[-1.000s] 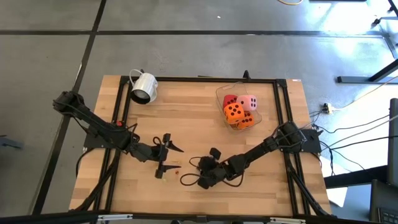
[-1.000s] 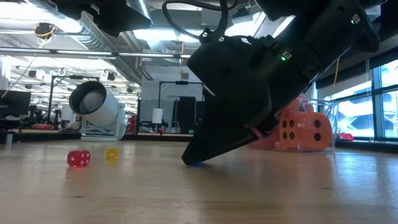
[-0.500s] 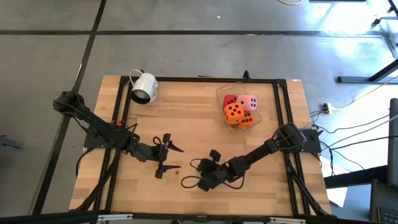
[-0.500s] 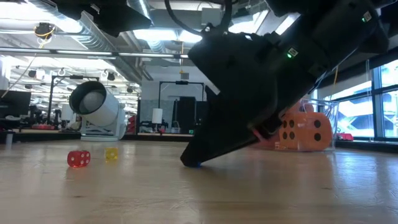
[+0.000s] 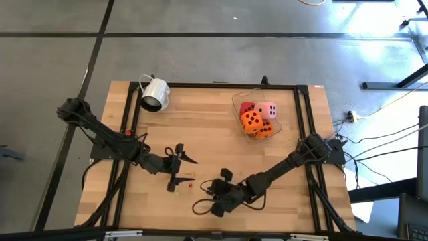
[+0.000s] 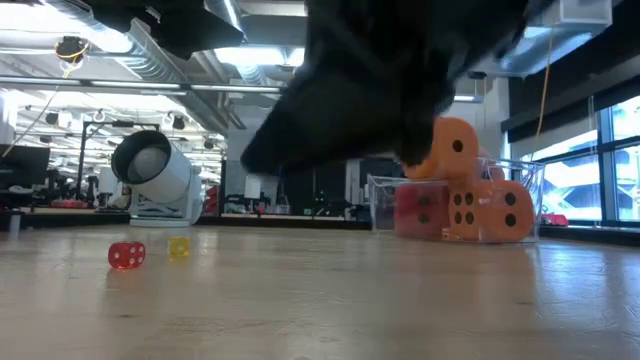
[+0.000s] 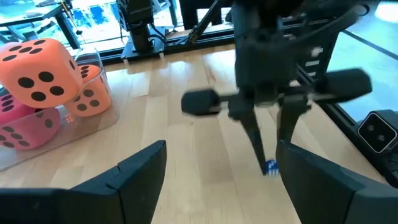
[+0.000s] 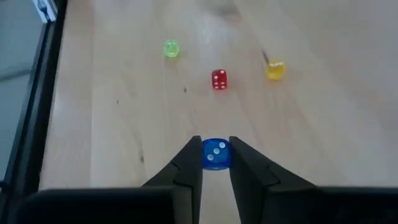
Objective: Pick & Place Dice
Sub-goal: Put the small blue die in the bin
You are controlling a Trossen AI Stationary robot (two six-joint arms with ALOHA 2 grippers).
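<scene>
A steel mug (image 5: 154,94) lay on its side at the table's (image 5: 200,120) far left. The left end effector (image 5: 178,169) hovered open at centre-left. The right end effector (image 8: 216,163) pinched a small blue die (image 8: 216,154) near centre. The soft dice (image 5: 257,118) sat in a clear container (image 5: 238,102), far right. No writing was legible.

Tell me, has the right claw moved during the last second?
Yes. In the high view the right claw has drawn back toward the table's near edge, away from the mug, and is lifted, shut on a blue die.
</scene>
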